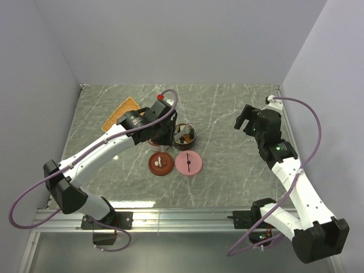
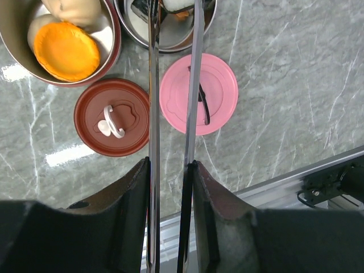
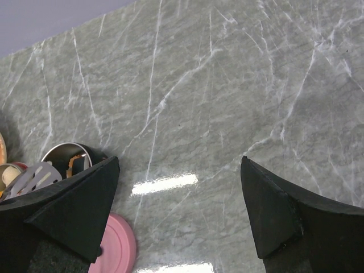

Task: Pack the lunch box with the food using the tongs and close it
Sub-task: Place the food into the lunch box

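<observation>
My left gripper [image 2: 169,165] is shut on the tongs [image 2: 194,85], whose two thin arms run up between the fingers. Their tips reach into the right tin [image 2: 207,23] of the lunch box, where a dark and an orange piece lie. The left tin [image 2: 108,54] holds food: an orange chunk [image 2: 65,51] and a beige ball [image 2: 71,8]. From above, the left gripper [image 1: 163,132] hangs over the tins and hides the left one; the right tin [image 1: 192,129] shows beside it. My right gripper [image 1: 245,120] is open and holds nothing, well to the right above the table.
A brown lid [image 1: 160,164] and a pink lid [image 1: 188,163] lie flat in front of the tins. An orange fan-shaped plate [image 1: 121,112] sits behind the left arm. In the right wrist view the pink lid [image 3: 118,247] and the right tin [image 3: 60,151] show at lower left.
</observation>
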